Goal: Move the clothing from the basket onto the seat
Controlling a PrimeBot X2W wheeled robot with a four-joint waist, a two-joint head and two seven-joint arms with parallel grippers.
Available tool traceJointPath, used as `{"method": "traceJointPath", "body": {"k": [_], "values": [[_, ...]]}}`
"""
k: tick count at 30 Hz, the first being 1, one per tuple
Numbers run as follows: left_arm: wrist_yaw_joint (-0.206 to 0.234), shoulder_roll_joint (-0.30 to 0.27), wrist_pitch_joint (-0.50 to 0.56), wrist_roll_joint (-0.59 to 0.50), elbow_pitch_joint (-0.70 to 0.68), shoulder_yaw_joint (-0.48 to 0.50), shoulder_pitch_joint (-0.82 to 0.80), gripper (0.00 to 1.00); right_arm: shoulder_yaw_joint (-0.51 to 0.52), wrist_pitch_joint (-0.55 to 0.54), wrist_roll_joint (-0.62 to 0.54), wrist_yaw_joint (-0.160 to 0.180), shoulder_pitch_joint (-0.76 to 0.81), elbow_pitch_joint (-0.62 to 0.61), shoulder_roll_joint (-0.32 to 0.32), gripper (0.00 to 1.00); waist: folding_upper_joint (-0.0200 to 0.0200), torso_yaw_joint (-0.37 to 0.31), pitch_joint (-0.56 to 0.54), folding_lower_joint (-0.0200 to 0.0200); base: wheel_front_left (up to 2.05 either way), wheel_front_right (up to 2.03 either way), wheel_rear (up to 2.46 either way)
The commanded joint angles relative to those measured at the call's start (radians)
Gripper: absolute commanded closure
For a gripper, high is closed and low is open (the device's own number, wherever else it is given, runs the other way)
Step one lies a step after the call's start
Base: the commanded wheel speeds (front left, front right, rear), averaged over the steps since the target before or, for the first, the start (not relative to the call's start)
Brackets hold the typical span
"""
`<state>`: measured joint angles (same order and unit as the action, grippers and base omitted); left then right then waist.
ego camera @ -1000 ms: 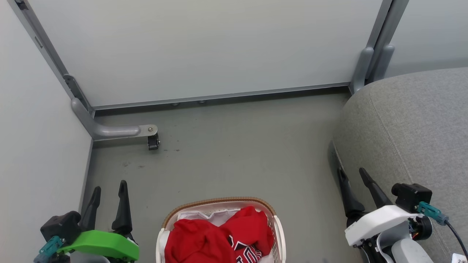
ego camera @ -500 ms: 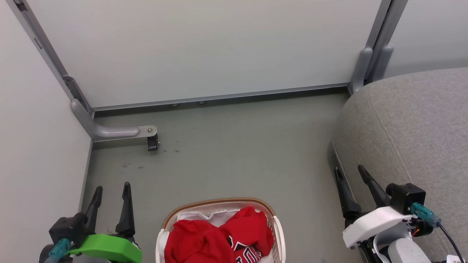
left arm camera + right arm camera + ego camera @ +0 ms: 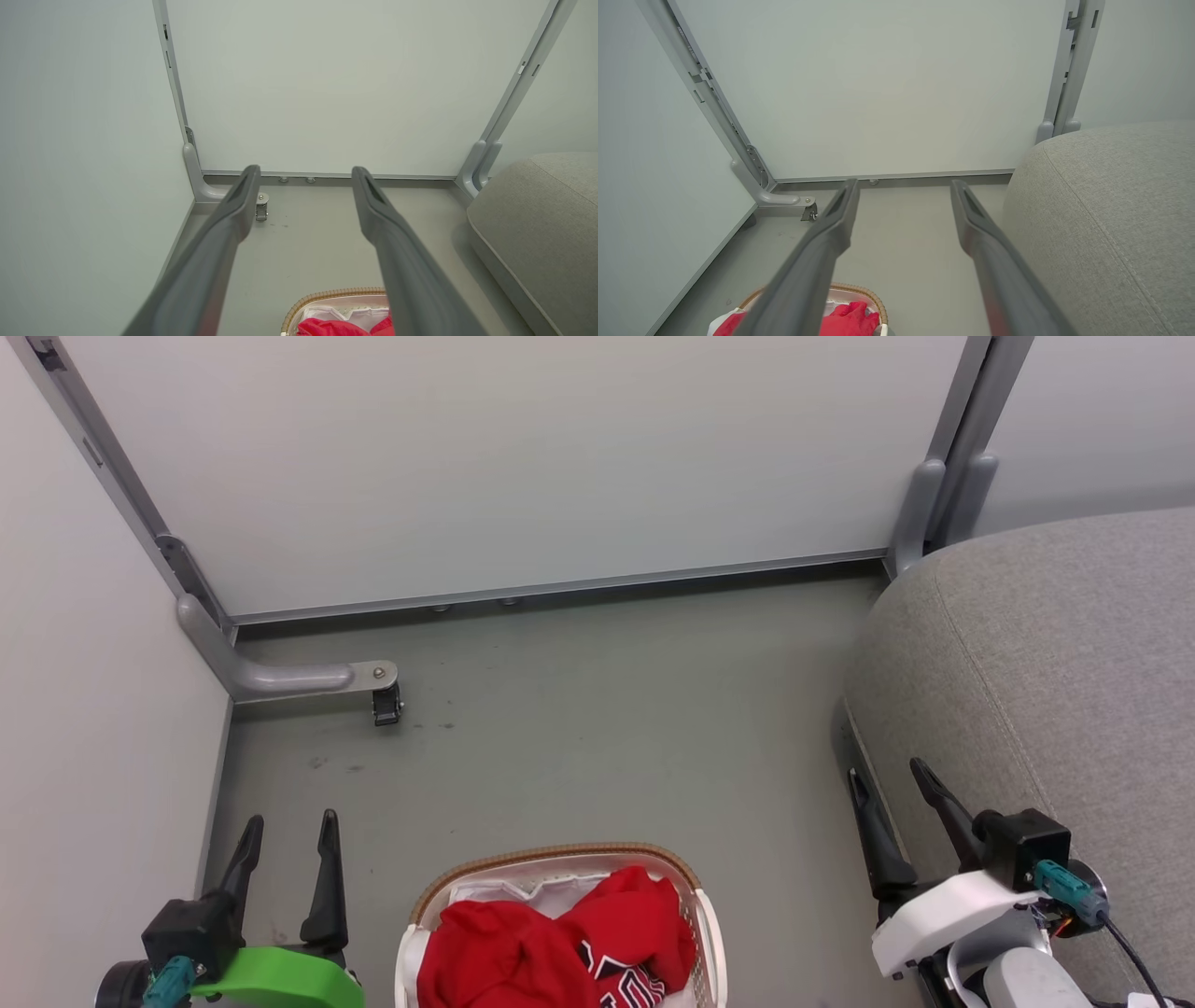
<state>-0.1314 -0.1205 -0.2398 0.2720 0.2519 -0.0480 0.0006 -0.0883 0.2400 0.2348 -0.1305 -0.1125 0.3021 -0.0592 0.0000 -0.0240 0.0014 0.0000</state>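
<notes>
Red clothing (image 3: 551,943) is heaped in the white basket (image 3: 711,933) with the brown woven rim, at the bottom centre of the head view; black-and-white lettering shows on one garment. The same clothing (image 3: 343,326) and clothing (image 3: 847,319) peeks in at the bottom of both wrist views. The light-grey seat (image 3: 1055,691) fills the right side. My left gripper (image 3: 289,826) stands open left of the basket, nothing between its fingers. Right of the basket, beside the seat's edge, my right gripper (image 3: 885,773) is open and holds nothing.
Pale partition panels close off the back and left. A grey metal foot with a small caster (image 3: 385,702) juts onto the grey floor (image 3: 597,728) at the left. Upright grey posts (image 3: 934,504) stand by the seat's far corner.
Both grippers are still near the bottom of the head view. The whole picture has shifted slightly, so the camera moved a little. Basket and clothing lie as before.
</notes>
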Motion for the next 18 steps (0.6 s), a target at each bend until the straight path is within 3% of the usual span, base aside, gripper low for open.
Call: {"method": "traceJointPath", "body": {"k": [1, 18], "values": [[0.001, -0.009, -0.01, -0.024, -0.005, -0.001, 0.012, 0.0, -0.001, 0.008, -0.023, 0.0, -0.007, 0.004, -0.002, 0.0, 0.0, -0.001, 0.0, 0.0, 0.0, 0.0, 0.0], [0.001, 0.003, -0.026, -0.075, 0.024, 0.001, 0.026, 0.0, 0.006, 0.027, -0.097, 0.0, -0.009, 0.036, 0.002, 0.0, 0.0, -0.005, 0.012, 0.0, 0.0, 0.0, 0.0]]}}
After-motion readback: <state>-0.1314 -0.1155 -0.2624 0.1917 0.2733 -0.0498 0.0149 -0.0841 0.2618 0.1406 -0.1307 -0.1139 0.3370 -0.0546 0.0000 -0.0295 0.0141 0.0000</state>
